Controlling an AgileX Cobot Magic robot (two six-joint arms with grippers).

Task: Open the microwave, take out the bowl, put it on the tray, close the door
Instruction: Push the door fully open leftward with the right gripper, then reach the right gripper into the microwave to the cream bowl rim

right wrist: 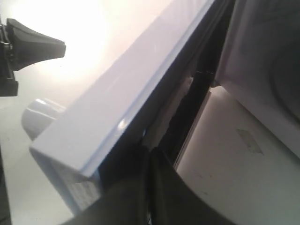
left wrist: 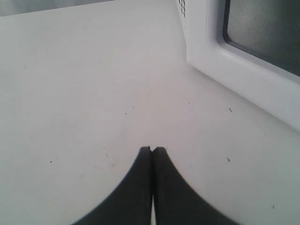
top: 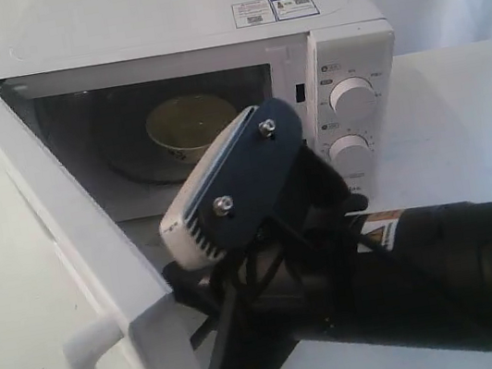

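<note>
The white microwave (top: 174, 23) stands with its door (top: 65, 222) swung open to the left. The pale-yellow bowl (top: 188, 126) sits inside on the turntable. My right gripper (right wrist: 150, 152) is shut with nothing in it, its tips against the inner side of the door's free edge (right wrist: 140, 89), near the handle (right wrist: 40, 117). In the exterior view its wrist camera housing (top: 232, 182) hides the fingers. My left gripper (left wrist: 152, 149) is shut and empty, low over the white table, outside the door's windowed face (left wrist: 262, 33). No tray is in view.
The right arm's thick black forearm (top: 466, 271) crosses the foreground in front of the control panel with its two knobs (top: 351, 99). The door's bar handle (top: 89, 345) sticks out at lower left. White tabletop (left wrist: 84, 84) spreads left of the door.
</note>
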